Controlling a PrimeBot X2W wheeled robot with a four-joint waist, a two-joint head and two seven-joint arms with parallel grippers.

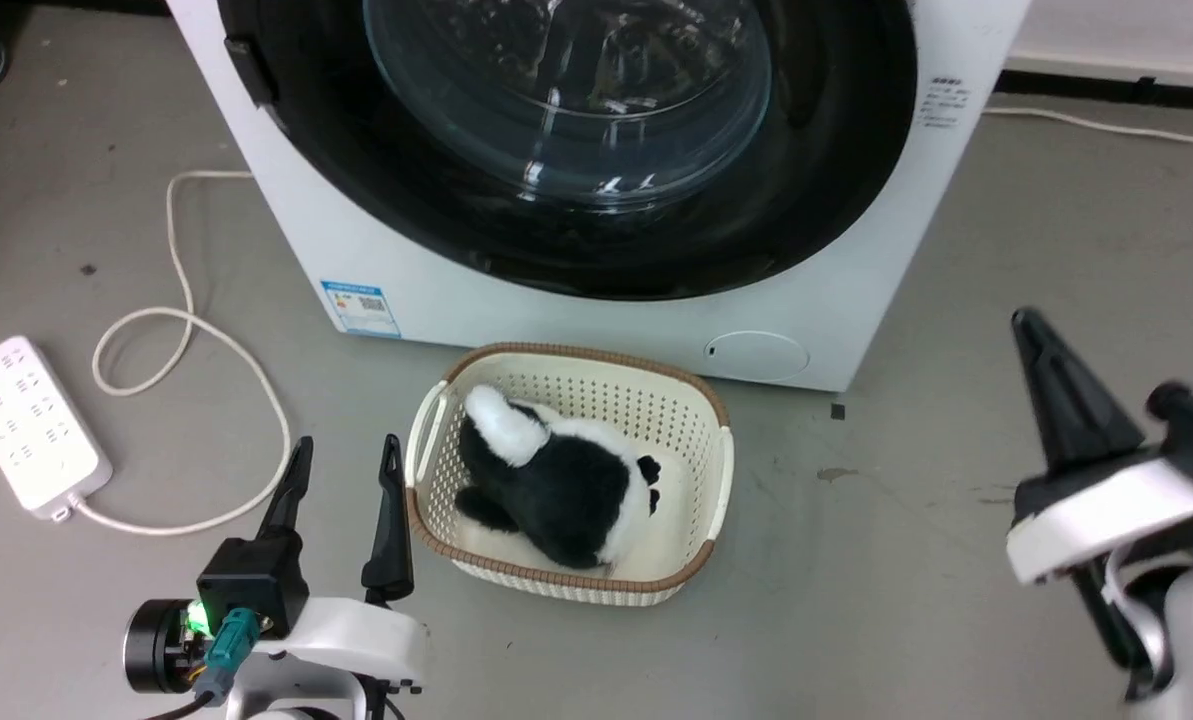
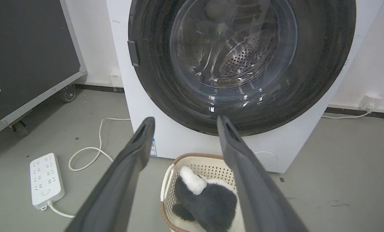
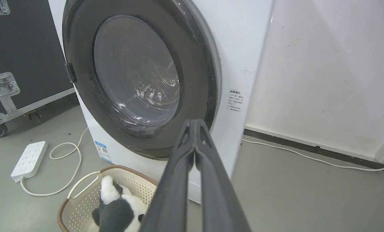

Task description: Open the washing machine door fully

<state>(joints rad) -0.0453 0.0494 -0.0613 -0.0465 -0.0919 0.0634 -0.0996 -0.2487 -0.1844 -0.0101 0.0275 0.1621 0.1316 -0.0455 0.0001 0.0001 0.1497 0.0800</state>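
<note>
The washing machine (image 1: 576, 320) stands on the grey floor facing the robot. The washing machine door (image 1: 806, 200) is closed; its glossy black ring sits flush against the white front panel, and the steel drum is visible through the clear window. The opening step has not yet begun. A cream laundry basket (image 1: 576, 352) sits on the floor just in front of the machine, below the door, and holds a black-and-white plush toy (image 1: 556, 490), probably staged for loading. A white power strip (image 1: 26, 420) lies well to the left on the floor. The left gripper (image 1: 347, 440) hangs beside the basket with its fingers spread wide and empty, pointing toward the door. The right gripper (image 3: 195, 121) has its fingers pressed together, holding nothing. A small dark handle tab (image 2: 134, 53) on the left edge of the door ring is judged the likely pull point.
</note>
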